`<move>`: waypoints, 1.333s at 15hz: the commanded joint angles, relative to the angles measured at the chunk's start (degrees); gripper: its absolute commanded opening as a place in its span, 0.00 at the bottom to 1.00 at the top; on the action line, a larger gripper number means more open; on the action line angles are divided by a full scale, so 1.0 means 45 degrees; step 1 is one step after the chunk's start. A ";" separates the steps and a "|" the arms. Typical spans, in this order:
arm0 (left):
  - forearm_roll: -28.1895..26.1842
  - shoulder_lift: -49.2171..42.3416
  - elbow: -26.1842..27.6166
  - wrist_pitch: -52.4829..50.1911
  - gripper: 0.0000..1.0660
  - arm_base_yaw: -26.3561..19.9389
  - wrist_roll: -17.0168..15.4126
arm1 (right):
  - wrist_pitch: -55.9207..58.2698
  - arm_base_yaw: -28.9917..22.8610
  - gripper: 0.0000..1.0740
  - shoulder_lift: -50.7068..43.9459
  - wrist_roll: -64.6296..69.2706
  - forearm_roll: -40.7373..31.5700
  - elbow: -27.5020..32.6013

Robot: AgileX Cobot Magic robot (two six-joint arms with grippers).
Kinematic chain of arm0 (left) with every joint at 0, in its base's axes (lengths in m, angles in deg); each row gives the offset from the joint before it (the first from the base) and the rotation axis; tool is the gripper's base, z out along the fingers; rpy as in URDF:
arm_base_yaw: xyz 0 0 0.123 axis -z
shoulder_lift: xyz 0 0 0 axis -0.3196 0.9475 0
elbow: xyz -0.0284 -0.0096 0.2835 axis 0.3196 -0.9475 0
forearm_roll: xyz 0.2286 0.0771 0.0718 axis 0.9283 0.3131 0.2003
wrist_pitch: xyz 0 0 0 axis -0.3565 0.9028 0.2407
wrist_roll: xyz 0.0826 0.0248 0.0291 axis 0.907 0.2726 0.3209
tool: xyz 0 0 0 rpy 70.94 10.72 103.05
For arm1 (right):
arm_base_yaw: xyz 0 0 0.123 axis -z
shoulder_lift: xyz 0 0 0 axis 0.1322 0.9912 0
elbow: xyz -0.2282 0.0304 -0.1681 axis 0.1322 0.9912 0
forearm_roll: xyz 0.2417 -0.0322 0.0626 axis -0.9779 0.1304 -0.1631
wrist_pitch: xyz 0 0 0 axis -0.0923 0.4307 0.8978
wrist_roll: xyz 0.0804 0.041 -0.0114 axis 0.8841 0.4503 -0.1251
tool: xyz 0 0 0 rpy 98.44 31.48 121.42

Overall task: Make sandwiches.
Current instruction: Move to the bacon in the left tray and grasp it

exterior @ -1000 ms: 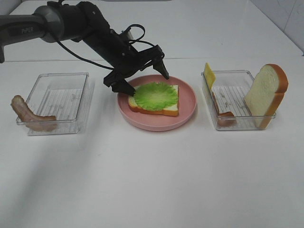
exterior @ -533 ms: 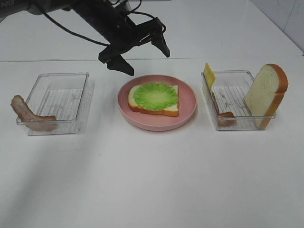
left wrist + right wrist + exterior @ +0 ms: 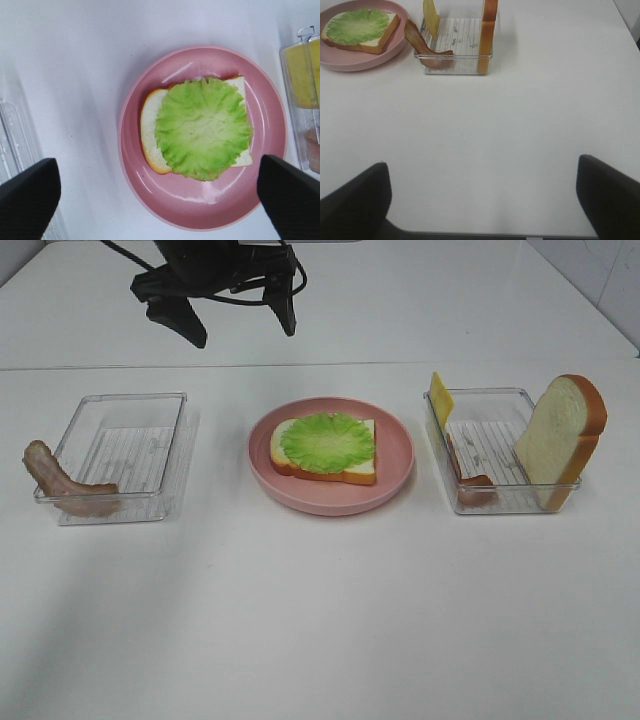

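White table (image 3: 320,620): lettuce (image 3: 328,442) on bread (image 3: 281,456) on the plate (image 3: 396,470), left gripper (image 3: 242,332) and right gripper (image 3: 482,200) wide open, empty; bacon (image 3: 60,485), seemingly draped over the rim of the left tray (image 3: 130,400), likely next, so pinch mid-strip, lay it flat and centred.

We note below the left claw (image 3: 242,330) a glossy pink plate (image 3: 200,216); clear ribbed plastic trays (image 3: 120,455); matt white table (image 3: 320,620).

Bench (image 3: 330,620): white, matte, plain top; fills nearly the whole high view. A thin seam (image 3: 450,363) crosses it toward the back. Wall (image 3: 615,280): pale tiles, far right corner. Light: soft, even; shadows faint.
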 commanded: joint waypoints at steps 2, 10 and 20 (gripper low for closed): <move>0.0828 -0.0866 0.0051 0.1362 0.95 0.0025 0.0331 | -0.0064 -0.0051 0.91 -0.0357 0.0089 0.0000 0.0051; 0.1171 -0.3412 -0.4125 0.1362 0.94 -0.1210 0.0904 | -0.0064 -0.0051 0.91 -0.0357 0.0089 0.0000 0.0051; 0.1528 -0.5653 -0.9766 0.0866 0.92 -0.4100 0.1617 | -0.0064 -0.0051 0.91 -0.0357 0.0089 0.0000 0.0051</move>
